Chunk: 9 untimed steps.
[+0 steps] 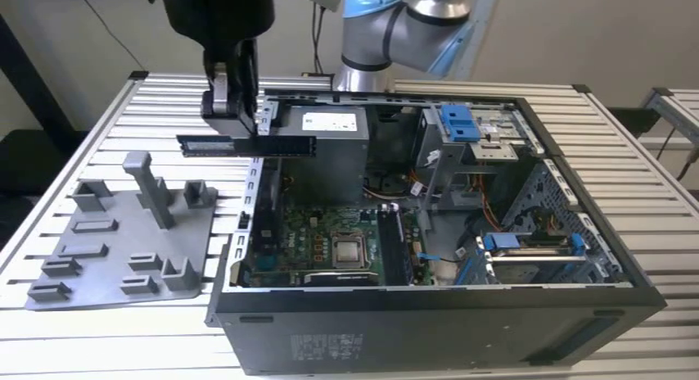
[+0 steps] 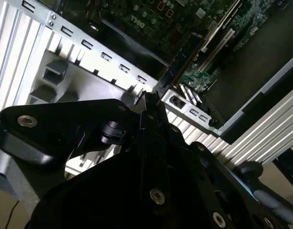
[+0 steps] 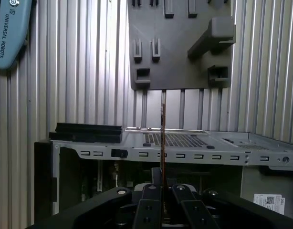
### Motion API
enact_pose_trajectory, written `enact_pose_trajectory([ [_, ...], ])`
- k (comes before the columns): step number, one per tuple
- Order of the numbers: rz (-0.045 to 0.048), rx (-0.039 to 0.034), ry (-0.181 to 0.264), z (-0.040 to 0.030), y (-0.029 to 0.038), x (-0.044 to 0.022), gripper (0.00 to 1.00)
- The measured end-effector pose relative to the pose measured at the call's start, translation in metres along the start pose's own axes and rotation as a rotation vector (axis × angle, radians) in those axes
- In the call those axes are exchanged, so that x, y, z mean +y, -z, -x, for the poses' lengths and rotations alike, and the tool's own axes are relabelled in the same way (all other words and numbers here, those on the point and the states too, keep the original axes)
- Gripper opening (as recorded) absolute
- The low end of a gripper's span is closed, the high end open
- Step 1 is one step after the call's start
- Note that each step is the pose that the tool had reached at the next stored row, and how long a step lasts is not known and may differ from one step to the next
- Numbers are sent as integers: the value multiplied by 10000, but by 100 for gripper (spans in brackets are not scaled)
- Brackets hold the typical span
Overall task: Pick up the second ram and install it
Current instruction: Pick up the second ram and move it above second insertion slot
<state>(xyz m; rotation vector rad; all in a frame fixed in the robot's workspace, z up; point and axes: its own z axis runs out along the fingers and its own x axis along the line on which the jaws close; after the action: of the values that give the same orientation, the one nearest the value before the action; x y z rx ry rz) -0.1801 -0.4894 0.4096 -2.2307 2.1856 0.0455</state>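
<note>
Exterior view: black gripper (image 1: pixel 234 128) hangs at the exterior view's left, fingers clamped narrow on the ram (image 1: pixel 247 145). The ram is held level in the air, long side running left-right, above the left wall of the open case (image 1: pixel 437 331), clear of the motherboard (image 1: pixel 327 232). Grey fixture plate (image 1: pixel 120 212) lies on the slatted table (image 1: pixel 153 101), just beside the case on the exterior view's left.

Second wrist view: gripper (image 2: pixel 149 107) in the foreground, fingers pinched on the ram (image 2: pixel 182 59), which is seen nearly edge-on. It juts out over the case (image 2: pixel 103 55) rail, with the motherboard (image 2: pixel 151 12) below.

First wrist view: ram (image 3: pixel 163 129) shows as a thin edge-on line rising from the gripper (image 3: pixel 162 202), crossing the case (image 3: pixel 208 153) wall. Its tip ends over table slats just short of the fixture plate (image 3: pixel 175 67).
</note>
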Motion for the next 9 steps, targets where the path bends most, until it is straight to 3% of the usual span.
enact_pose_trajectory([
  [9, 35, 0, 0, -6, 3, -301, 14],
])
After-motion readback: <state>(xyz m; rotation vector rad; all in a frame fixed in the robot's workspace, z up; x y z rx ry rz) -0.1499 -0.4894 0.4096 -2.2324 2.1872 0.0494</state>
